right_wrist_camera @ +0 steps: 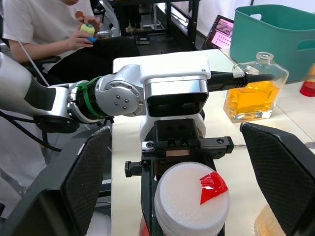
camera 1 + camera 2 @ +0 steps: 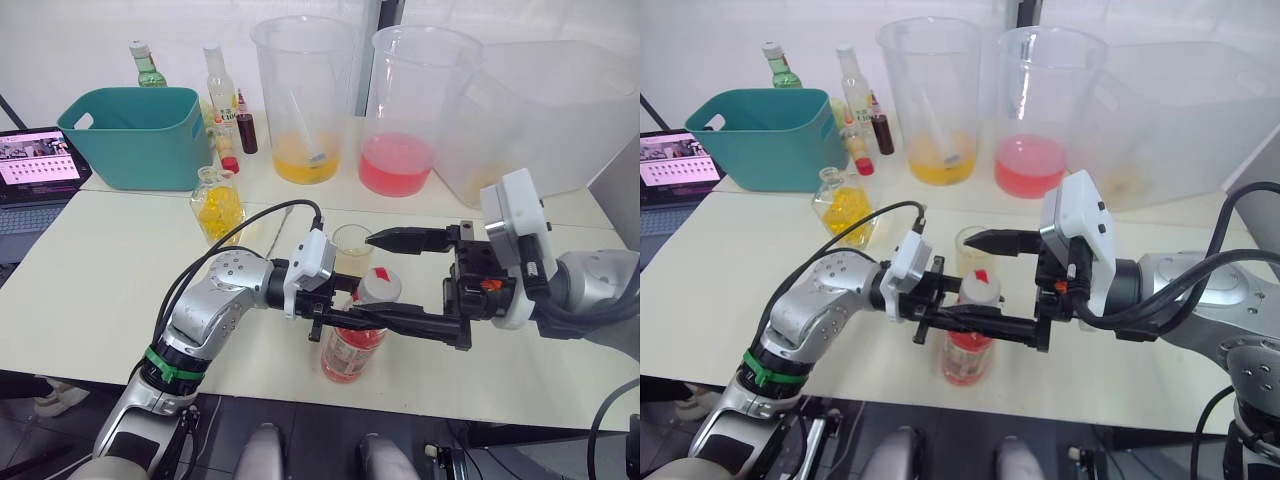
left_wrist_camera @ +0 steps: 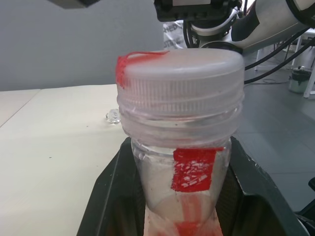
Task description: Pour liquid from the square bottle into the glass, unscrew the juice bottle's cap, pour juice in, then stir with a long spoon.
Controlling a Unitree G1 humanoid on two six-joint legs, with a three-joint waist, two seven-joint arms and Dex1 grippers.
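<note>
The juice bottle point(image 2: 351, 352) stands upright near the front edge of the desk point(image 2: 100, 290), its white cap point(image 2: 379, 286) on. The left hand point(image 2: 335, 318) grips the bottle just under the cap. The right hand point(image 2: 392, 278) reaches in from the right with fingers spread, one behind the cap and one in front of it. The glass point(image 2: 351, 247) stands just behind the bottle. The square bottle point(image 2: 217, 205) sits farther left, before a teal bin point(image 2: 135, 135).

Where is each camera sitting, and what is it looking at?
Head, both eyes: looks down over both arms at the table.
Left wrist: looks along the left tool at the juice bottle it grips; the right arm is behind.
Right wrist: open right tool flanks the cap; the left arm is beyond.
All share the cap.
</note>
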